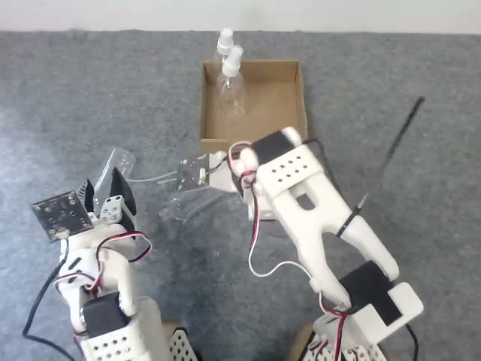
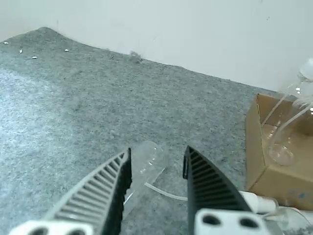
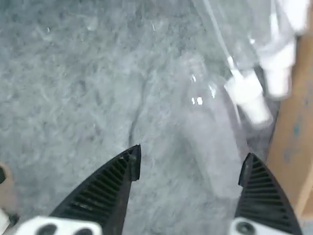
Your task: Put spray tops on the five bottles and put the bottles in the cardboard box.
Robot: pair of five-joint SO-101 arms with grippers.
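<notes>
So: capping stage, roughly two of five done by my read. Clear bottle (image 2: pixel 145 164) lies on its side on the grey mat (image 2: pixel 73 98), with no top on it that I can see. It sits right ahead of the left gripper (image 2: pixel 157 152). Jaws are apart and lined up with the bottle, not touching it. A loose spray top (image 2: pixel 259 203) lies near, its dip tube (image 2: pixel 166 193) trailing toward that bottle.

Right gripper (image 3: pixel 193 152) hangs over a second bottle (image 3: pixel 210 142), also lying down, close to the front wall of the cardboard box (image 1: pixel 267 105). Jaws are wide apart, one on each side of it, nothing clamped. Its neck is bare; white tops lie beside it, toward the box.

Next move, my guess:
- One arm clamps a bottle body and holds it steady.
- The other takes a top by its head and feeds the tube into the neck.
- This needs tight alignment, and clear plastic on its side will likely roll or slip if pinched off-centre.

Box contents:
- One capped bottle (image 1: pixel 231 86) stands upright in the back corner on the left arm's side.
- Another capped one (image 1: pixel 224 39) stands upright right behind it. Can't tell if it's inside the box or just past the back wall.
</notes>
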